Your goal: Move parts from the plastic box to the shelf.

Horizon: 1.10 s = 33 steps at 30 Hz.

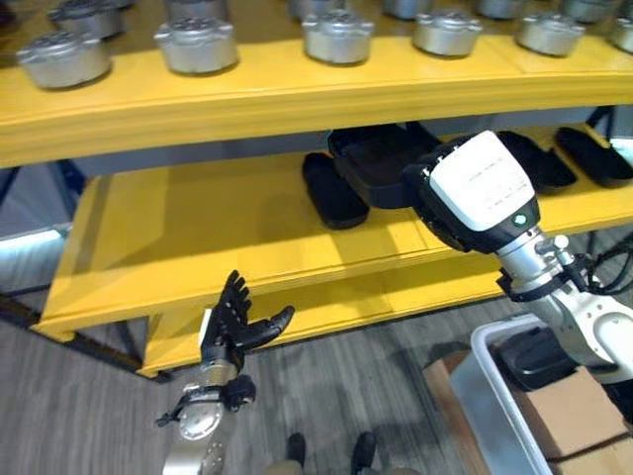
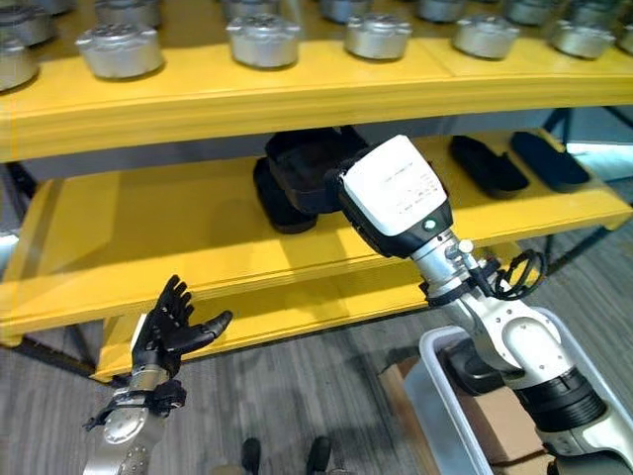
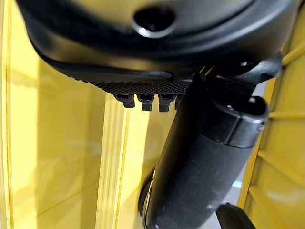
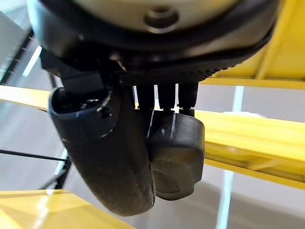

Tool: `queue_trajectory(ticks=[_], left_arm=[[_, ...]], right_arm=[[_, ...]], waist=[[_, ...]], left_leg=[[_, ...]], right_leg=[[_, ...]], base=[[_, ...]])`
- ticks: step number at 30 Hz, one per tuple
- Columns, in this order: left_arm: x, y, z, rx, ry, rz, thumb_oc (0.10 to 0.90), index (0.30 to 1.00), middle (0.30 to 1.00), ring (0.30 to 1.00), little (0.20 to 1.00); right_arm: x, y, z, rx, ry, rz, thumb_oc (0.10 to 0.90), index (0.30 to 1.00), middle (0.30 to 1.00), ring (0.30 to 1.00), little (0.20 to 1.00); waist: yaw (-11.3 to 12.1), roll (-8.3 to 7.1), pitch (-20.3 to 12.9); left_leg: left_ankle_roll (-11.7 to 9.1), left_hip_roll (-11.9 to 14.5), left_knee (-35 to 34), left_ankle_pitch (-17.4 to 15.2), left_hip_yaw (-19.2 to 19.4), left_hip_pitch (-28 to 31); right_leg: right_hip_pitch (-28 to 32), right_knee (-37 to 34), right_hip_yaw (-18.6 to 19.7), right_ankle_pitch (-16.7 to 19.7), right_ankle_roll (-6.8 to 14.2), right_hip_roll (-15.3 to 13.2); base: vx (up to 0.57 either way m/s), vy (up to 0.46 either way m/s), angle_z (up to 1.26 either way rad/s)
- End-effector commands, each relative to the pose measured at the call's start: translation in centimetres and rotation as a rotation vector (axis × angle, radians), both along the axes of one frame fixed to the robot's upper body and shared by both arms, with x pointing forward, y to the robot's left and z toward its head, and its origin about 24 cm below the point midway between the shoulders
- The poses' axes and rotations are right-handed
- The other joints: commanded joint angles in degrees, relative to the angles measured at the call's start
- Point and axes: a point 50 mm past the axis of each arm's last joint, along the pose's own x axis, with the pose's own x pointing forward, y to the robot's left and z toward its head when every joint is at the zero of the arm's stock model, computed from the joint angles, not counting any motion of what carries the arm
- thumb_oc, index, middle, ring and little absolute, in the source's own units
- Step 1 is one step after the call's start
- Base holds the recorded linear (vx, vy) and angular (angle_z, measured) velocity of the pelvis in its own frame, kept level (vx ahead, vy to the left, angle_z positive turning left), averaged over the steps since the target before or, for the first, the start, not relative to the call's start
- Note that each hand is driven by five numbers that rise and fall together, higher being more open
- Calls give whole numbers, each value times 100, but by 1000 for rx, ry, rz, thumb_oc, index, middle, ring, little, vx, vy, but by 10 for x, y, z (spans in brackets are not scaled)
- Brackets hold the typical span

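My right hand (image 4: 105,157) reaches in over the middle level of the yellow shelf (image 1: 227,233), its fingers and thumb curled round a black moulded part (image 4: 175,155). That part (image 1: 376,163) hangs just above the shelf board, next to another black part (image 1: 331,193) lying there. The grey plastic box (image 1: 487,381) stands on the floor at the lower right with a black part (image 1: 539,356) in it. Low in front of the shelf's bottom level, my left hand (image 1: 234,322) is open, fingers spread and holding nothing.
Several silver round metal parts (image 1: 196,45) line the top level. More black parts (image 1: 593,153) lie on the right of the middle level. Cardboard boxes (image 1: 579,421) sit beside the plastic box. The left half of the middle level is bare board.
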Motion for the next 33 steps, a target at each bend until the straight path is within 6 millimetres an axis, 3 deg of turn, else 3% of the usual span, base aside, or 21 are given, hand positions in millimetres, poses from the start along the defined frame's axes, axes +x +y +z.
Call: queue_trajectory(ticks=[1, 2, 3, 4, 6, 7, 11, 13, 16, 17, 26, 33], left_arm=[[9, -1, 48, 11, -243, -48, 900, 1000, 1000, 1000, 1000], [11, -3, 49, 8, -246, -56, 900, 1000, 1000, 1000, 1000], [13, -6, 49, 1, -243, -63, 900, 1000, 1000, 1000, 1000], [12, -6, 48, -3, -240, -58, 900, 1000, 1000, 1000, 1000], [12, -6, 47, -5, -238, -57, 900, 1000, 1000, 1000, 1000], [13, -8, 47, -14, -242, -63, 900, 1000, 1000, 1000, 1000], [12, -7, 48, -3, -243, -71, 900, 1000, 1000, 1000, 1000], [13, -4, 50, 28, -250, -72, 900, 1000, 1000, 1000, 1000], [14, -2, 51, 44, -250, -66, 900, 1000, 1000, 1000, 1000], [14, -1, 52, 48, -254, -61, 900, 1000, 1000, 1000, 1000], [9, 2, 49, 47, -240, -52, 900, 1000, 1000, 1000, 1000], [6, 5, 48, 55, -230, -49, 900, 1000, 1000, 1000, 1000]], right_arm=[[-19, -2, 69, 170, -370, 79, 400, 300, 300, 300, 300], [-18, -7, 69, 169, -376, 58, 400, 300, 300, 300, 300], [-19, -9, 68, 159, -378, 48, 400, 300, 300, 300, 300], [-19, -10, 68, 158, -382, 41, 400, 300, 300, 300, 300], [-18, -10, 68, 158, -377, 37, 400, 300, 300, 300, 300], [-18, -11, 66, 157, -374, 29, 400, 300, 300, 300, 300], [-17, -13, 63, 170, -358, 20, 400, 300, 300, 300, 300], [-17, -12, 59, 199, -347, 20, 400, 300, 300, 300, 300], [-15, -10, 57, 217, -334, 18, 400, 300, 300, 300, 300], [-11, -8, 56, 238, -318, 11, 400, 300, 300, 300, 300], [6, 0, 43, 313, -222, 1, 400, 300, 300, 300, 300], [34, 8, 25, 397, -74, -26, 400, 300, 300, 300, 300]], waist=[[-63, -60, -435], [-141, 23, -488], [-178, 152, -546], [-162, 234, -565], [-141, 278, -596], [-131, 349, -693], [-56, 297, -714], [47, 214, -733], [100, 162, -729], [198, 109, -718], [410, -43, -635], [606, -67, -440]], left_leg=[[-131, 667, -7, 11, 182, 469], [-311, 1314, -274, 698, 412, 536], [-476, 1571, -680, 1184, 390, 657], [-565, 1683, -865, 1432, 212, 729], [-516, 1573, -966, 1341, 55, 759], [-572, 1378, -1210, 984, 231, 857], [-536, 1150, -1372, 850, 275, 944], [-481, 860, -1558, 752, 309, 1007], [-425, 706, -1577, 661, 307, 1000], [-345, 509, -1614, 565, 299, 937], [-203, 220, -1630, 471, 238, 727], [-150, 117, -1619, 464, 307, 568]], right_leg=[[183, 447, 334, -545, 893, -315], [208, 524, 166, -624, 997, -441], [204, 603, 66, -711, 991, -397], [218, 636, 82, -749, 1021, -398], [239, 613, 112, -743, 1033, -413], [407, 591, 34, -724, 1109, -559], [504, 562, 6, -641, 1167, -710], [555, 536, -93, -504, 1295, -924], [557, 531, -129, -429, 1371, -1045], [591, 489, -246, -297, 1487, -1213], [512, 466, -405, -64, 1655, -1452], [343, 433, -450, 79, 1710, -1565]], base=[[54, 140, 87], [71, 214, 62], [119, 304, 73], [132, 195, 61], [128, 201, 15], [128, 200, -8], [110, 192, 50], [97, 240, 23], [67, 180, 38], [41, 175, 29], [36, 89, 7], [-14, 28, 0]])
